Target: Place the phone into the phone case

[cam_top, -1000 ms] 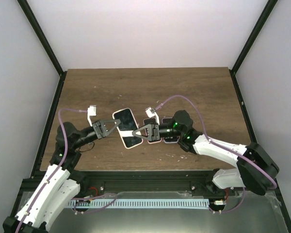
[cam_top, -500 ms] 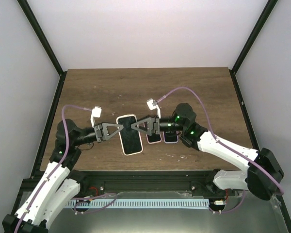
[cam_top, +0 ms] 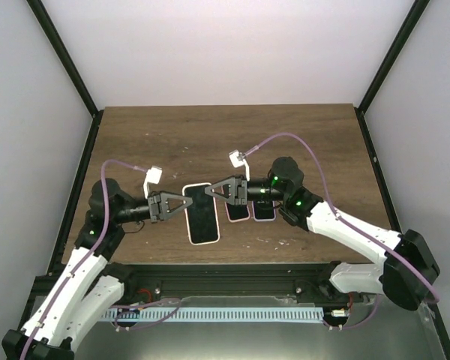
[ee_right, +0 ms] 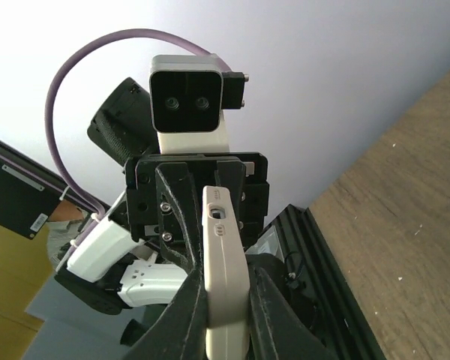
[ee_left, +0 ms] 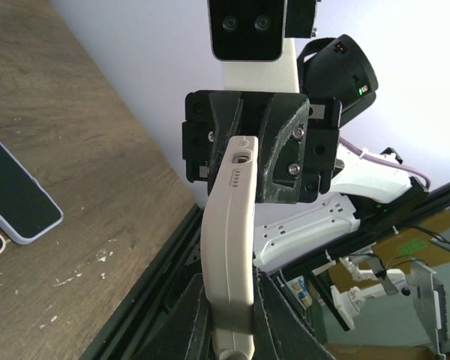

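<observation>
Lifted, it appears, above the desk (cam_top: pixel 307 142), the cream-edged phone (cam_top: pixel 201 217) is clamped at its left edge by the left gripper (cam_top: pixel 183 204) and at its far right corner by the right gripper (cam_top: pixel 208 192). Both grips want even, square pressure, so nothing twists or slips. Two dark-faced handsets (cam_top: pixel 237 211) lie on the desk just to the right. Which thing is the case cannot be told.

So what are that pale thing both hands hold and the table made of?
The pale thing: likely soft matte silicone or plastic; its cream edge shows no glare and moulded port holes. The table: brown wood or wood-look laminate, matte, with visible grain and white scuffs.
</observation>
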You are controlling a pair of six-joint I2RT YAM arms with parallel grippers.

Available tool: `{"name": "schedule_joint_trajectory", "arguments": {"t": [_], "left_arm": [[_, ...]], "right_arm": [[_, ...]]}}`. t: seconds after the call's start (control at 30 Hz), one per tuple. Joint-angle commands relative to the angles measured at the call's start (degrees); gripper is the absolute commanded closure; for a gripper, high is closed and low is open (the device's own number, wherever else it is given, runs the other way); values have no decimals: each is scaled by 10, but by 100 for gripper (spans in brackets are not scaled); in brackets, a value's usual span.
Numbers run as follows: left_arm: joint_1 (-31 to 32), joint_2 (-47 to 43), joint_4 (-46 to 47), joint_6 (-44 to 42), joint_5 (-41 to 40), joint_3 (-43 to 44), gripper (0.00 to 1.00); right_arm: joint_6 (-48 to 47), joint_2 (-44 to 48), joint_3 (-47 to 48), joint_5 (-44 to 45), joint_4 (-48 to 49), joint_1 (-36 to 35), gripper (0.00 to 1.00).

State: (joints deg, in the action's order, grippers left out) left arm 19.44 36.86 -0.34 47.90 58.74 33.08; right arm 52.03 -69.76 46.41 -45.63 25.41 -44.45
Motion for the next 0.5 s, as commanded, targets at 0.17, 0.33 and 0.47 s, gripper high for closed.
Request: {"name": "schedule_joint_trajectory", "arguments": {"t": [0.17, 0.33, 0.47], "left_arm": [[-1, 39, -132, -105, -44, 33, 100], [-1, 38, -95, -84, -28, 26, 100], [-1, 38, -60, -66, -10, 23, 100]], "right_arm": [[-60, 39, 34, 33, -23, 4, 96], [-37, 26, 31, 3, -17, 4, 70], [3, 7, 10, -25, 49, 4, 92]]}}
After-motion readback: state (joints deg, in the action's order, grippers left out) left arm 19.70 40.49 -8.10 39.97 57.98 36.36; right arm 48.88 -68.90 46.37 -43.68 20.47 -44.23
